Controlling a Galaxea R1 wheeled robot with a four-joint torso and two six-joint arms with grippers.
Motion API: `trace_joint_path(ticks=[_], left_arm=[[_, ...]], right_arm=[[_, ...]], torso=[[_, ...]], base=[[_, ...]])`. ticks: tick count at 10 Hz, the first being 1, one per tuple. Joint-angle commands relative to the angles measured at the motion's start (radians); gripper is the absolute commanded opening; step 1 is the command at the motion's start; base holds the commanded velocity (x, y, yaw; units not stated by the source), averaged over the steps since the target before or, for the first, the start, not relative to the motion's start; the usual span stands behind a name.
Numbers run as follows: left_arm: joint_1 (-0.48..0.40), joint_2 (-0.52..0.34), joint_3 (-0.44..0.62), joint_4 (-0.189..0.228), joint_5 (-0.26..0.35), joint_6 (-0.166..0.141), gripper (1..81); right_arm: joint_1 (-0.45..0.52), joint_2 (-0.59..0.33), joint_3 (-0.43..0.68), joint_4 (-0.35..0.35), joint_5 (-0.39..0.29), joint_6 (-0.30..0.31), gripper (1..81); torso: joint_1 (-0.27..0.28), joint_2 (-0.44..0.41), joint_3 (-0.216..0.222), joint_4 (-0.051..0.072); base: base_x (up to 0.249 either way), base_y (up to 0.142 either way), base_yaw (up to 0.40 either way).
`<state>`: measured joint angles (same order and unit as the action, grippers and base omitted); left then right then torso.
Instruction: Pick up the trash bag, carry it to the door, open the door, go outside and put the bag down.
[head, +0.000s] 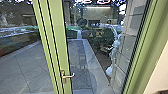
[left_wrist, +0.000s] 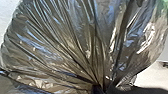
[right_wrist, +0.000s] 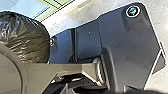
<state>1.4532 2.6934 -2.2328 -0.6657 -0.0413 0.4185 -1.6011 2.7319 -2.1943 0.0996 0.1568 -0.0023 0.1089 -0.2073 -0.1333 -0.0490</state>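
In the head view, a glass door with a green frame (head: 58, 42) stands in front of me, with a metal lever handle (head: 67, 76) on its upright. The door looks closed. The dark, shiny trash bag (left_wrist: 75, 45) is large in the left wrist view, its folds drawn together to a gathered neck. My left gripper (left_wrist: 98, 89) is shut on that neck. The right wrist view has the rounded side of the trash bag (right_wrist: 27, 37) beside the robot's own dark plate. Dark parts of my right gripper (right_wrist: 75, 87) show there, apart from the bag.
Behind the glass lies grey paving (head: 27, 67) with a pale kerb (head: 96, 65) and shrubs (head: 102, 36) farther off. A green frame post (head: 147, 42) and a pale wall (head: 160, 75) stand on the right. Pale floor (right_wrist: 85, 12) shows by the robot's base.
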Motion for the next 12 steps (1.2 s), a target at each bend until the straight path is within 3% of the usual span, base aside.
trace_joint_path(ticks=[1, 12], left_arm=[[-0.053, -0.016, 0.012, -0.006, 0.08, 0.002, 1.0], [-0.052, -0.012, 0.012, -0.005, 0.08, 0.002, 1.0]], right_arm=[[0.037, -0.01, 0.013, -0.009, -0.059, -0.001, 81.1], [0.034, -0.007, 0.004, -0.009, -0.059, -0.001, 81.1]], torso=[[0.0, 0.0, 0.0, 0.0], [0.0, 0.0, 0.0, 0.0]], base=[[0.0, 0.0, 0.134], [0.0, 0.0, 0.139]])
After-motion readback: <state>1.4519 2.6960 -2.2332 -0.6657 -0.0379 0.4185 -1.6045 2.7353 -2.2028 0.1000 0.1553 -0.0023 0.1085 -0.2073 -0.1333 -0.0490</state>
